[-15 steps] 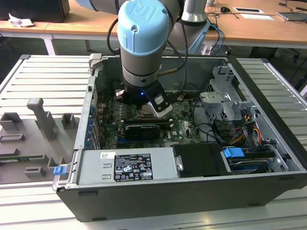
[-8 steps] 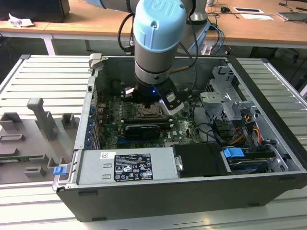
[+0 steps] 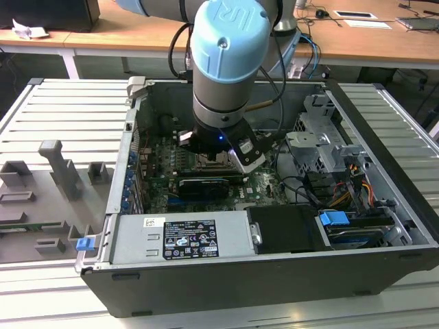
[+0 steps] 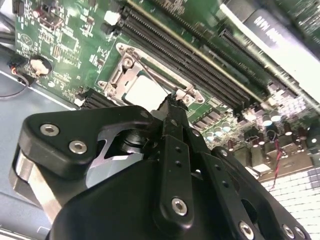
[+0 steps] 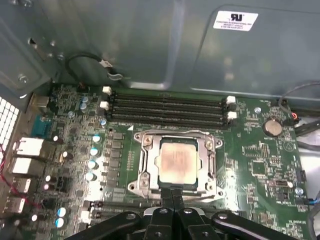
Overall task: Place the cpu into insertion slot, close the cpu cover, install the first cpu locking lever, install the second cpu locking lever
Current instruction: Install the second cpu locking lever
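Observation:
The cpu (image 5: 177,161), a pale metal square, lies flat in the insertion slot (image 5: 176,192) on the green motherboard. The cpu cover (image 5: 149,162), a silver frame, lies down around the chip. In the second wrist view the cpu (image 4: 145,91) and the cpu cover (image 4: 118,80) show just past my fingertips, and a thin wire locking lever (image 4: 152,74) runs along the frame's edge. My gripper (image 5: 172,194) is shut, its two black fingers pressed together with their tips at the socket's near edge (image 4: 170,104). In the exterior view the arm's wrist hangs over the socket (image 3: 209,163).
Black memory slots (image 5: 167,107) run alongside the socket. A black graphics card (image 3: 206,186) sits nearby. The open computer case (image 3: 274,274) walls in the board, with a power supply (image 3: 182,236), drive cage (image 3: 322,147) and cables (image 3: 302,188). Grey fixtures (image 3: 62,171) stand on the table at the exterior view's left.

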`<control>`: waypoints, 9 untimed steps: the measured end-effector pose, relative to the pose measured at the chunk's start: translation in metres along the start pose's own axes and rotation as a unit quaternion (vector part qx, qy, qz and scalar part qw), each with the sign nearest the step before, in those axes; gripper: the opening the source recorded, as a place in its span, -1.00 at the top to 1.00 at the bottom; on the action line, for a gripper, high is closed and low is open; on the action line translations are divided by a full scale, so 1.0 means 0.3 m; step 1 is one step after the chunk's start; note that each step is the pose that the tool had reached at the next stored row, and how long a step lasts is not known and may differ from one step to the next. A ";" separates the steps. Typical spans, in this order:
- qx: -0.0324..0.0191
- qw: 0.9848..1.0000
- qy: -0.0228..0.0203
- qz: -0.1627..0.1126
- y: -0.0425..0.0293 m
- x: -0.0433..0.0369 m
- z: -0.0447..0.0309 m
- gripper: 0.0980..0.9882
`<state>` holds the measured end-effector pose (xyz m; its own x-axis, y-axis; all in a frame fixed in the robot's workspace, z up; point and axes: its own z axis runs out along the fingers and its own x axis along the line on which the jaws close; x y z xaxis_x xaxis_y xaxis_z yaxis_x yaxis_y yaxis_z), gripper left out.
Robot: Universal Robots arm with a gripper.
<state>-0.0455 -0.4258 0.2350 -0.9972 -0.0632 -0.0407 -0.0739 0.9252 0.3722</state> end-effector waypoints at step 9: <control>-0.002 1.000 0.000 0.000 -0.023 0.023 0.001 0.98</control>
<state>-0.0518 -0.4325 0.2320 -0.9972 -0.0632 -0.0410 -0.0740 0.9238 0.3756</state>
